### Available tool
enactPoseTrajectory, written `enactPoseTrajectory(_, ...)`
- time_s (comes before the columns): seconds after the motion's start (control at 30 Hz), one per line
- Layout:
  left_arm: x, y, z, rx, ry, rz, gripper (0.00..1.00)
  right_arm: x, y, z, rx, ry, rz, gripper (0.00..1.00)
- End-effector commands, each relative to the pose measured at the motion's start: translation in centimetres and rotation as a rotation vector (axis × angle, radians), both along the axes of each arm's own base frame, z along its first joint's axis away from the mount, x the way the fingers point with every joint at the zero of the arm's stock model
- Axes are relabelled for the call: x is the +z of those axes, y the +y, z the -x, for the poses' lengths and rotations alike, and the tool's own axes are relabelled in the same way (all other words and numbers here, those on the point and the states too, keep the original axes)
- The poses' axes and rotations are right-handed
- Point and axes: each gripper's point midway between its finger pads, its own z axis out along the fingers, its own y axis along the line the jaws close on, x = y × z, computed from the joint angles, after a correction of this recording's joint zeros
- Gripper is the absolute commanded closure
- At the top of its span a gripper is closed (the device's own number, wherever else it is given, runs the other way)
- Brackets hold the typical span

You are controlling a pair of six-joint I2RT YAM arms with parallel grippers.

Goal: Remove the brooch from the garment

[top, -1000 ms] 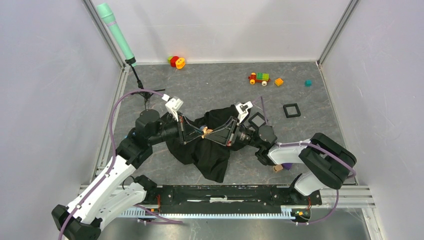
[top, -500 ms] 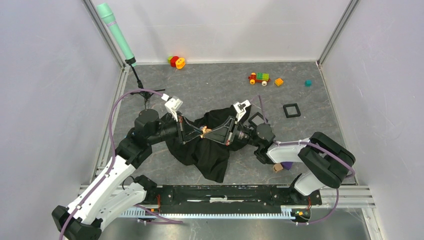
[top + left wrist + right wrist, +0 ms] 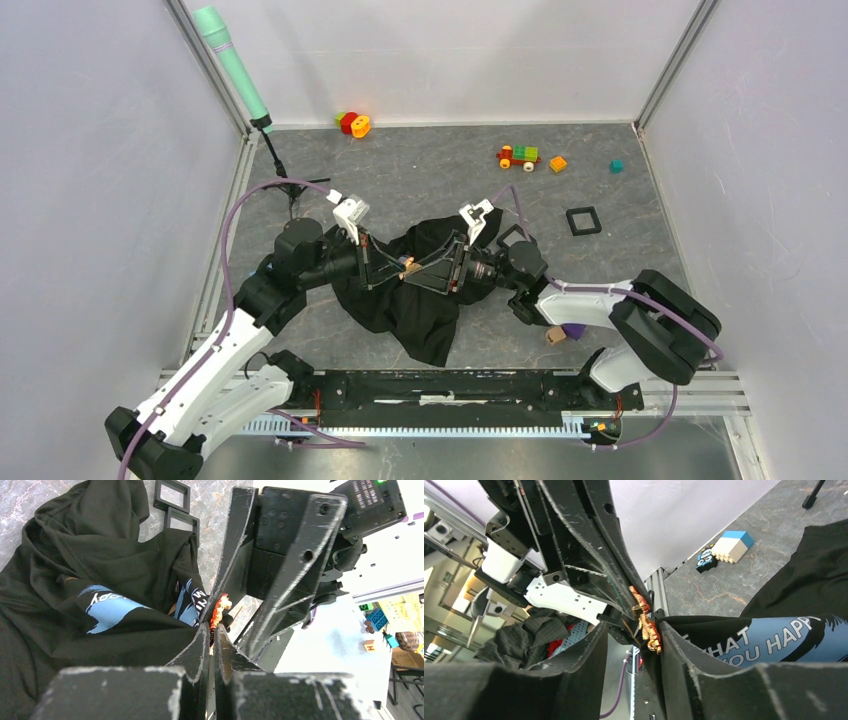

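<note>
The fingers [image 3: 199,647] of the left gripper [image 3: 210,632] are drawn almost together, with only a thin slit between the tips, and they seem to pinch the brooch [image 3: 220,605] right there. The right gripper [image 3: 634,637] comes from the opposite side, tip to tip with the left one. Its fingers [image 3: 584,655] stand a little apart, and the brooch hangs in this gap, close against the finger that also presses on the cloth. The brooch is a tiny pin, orange-red going to cream and gold, with a ragged, petal-like outline, thinner than either finger. It sits at a raised fold of the black T-shirt [image 3: 100,555], just beside the printed graphic, over the middle of the crumpled shirt in the top view. The graphic is a light-blue brushed patch with white capital letters. From the right wrist I can read "HAT" and below it "YOU HAPP"; the rest is hidden by folds. The shirt lies on the grey marbled table [image 3: 420,180]. Just beyond it lie two black square frames [image 3: 172,492]. A white-and-blue toy brick [image 3: 734,545] lies near the table edge, and a small wooden cube [image 3: 370,647] shows the letter "H".
</note>
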Motion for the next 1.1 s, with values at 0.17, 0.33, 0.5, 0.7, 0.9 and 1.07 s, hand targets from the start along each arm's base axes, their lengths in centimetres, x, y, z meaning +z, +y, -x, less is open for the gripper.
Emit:
enactPoseTrajectory(0.17,0.5,1.5,-1.6,0.138,-0.028,-0.032,0.98,0.5,-1.0,0.1,-0.077,-0.196,0.053,0.40)
enactPoseTrajectory(0.33,1.2,1.6,-2.0,0.157,-0.036,-0.033,0.98,-3.0,-1.0,0.3,-0.106,-0.252,0.188,0.30)
enactPoseTrajectory(0.5,1.4,1.6,-1.9,0.147,-0.040,-0.040,0.98,-5.9,-0.6,-0.1,-0.132,-0.282,0.305,0.32)
enactPoseTrajectory(0.7,-1.2,2.5,-1.8,0.171,0.021,-0.132,0.98,-5.0,0.0,-1.6,-0.182,-0.303,0.318,0.88)
enactPoseTrajectory(0.9,-5.3,3.8,-1.0,0.168,0.123,-0.278,0.98,-1.2,0.1,-4.7,-0.274,-0.369,0.350,1.00)
enactPoseTrajectory(1.07,-5.5,4.1,-0.3,0.161,0.166,-0.298,0.98,-0.9,-1.4,-7.8,-0.361,-0.336,0.424,1.00)
